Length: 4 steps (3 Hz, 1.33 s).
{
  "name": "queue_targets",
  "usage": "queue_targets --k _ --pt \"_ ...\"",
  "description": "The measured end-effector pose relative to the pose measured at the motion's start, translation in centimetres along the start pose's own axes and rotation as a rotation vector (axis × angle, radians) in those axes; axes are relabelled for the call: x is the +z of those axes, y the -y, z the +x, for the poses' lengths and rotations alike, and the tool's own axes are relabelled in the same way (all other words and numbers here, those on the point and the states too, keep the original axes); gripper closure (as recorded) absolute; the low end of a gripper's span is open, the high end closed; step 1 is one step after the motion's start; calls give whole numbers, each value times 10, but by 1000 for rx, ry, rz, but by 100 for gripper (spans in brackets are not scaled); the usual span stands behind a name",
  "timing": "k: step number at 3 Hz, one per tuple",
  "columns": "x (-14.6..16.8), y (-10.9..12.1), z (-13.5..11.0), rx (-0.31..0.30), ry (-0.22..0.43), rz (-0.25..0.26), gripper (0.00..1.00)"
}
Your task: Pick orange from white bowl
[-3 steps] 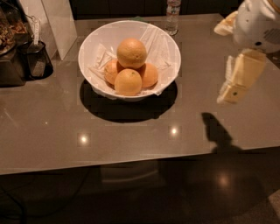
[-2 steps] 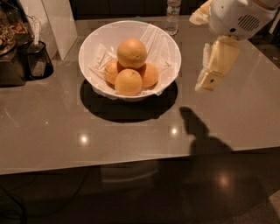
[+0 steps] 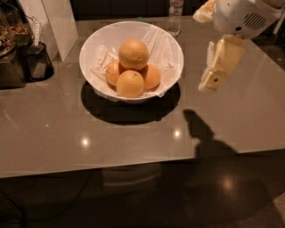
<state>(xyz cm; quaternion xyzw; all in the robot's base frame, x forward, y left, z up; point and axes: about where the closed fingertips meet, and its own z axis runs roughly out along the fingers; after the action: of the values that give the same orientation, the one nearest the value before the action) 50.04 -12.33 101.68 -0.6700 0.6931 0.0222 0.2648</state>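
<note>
Leftward is how the gripper has travelled over the last second: it was out by the right edge of the table and now hangs in the air just to the right of the white bowl, at about the height of the rim and not touching it. Its shadow has slid left across the table along with it. Nothing in the bowl has shifted.

From this angle the fingers seem to be fully open, and they are holding nothing.

The orange sits on top of the pile in the bowl, resting on three other oranges, with crinkled white paper lining the bowl around them. It is the highest fruit and nothing covers it. Behind the bowl stands a water bottle, and a dark container sits well off to the left.

As for progress, only the approach is under way. The gripper is beside the bowl rather than above the fruit, so it has yet to come over the rim, drop onto the top orange, close on it and lift it clear of the bowl.
</note>
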Motion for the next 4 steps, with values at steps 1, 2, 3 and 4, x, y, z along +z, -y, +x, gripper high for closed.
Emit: queue_targets --k 1,2,3,4 --pt "13 12 -26 -55 77 -24 0" --pt "29 26 -60 -123 163 -65 0" --pt "29 26 -61 -125 166 -62 0" --pt "50 43 -77 -165 210 -95 0"
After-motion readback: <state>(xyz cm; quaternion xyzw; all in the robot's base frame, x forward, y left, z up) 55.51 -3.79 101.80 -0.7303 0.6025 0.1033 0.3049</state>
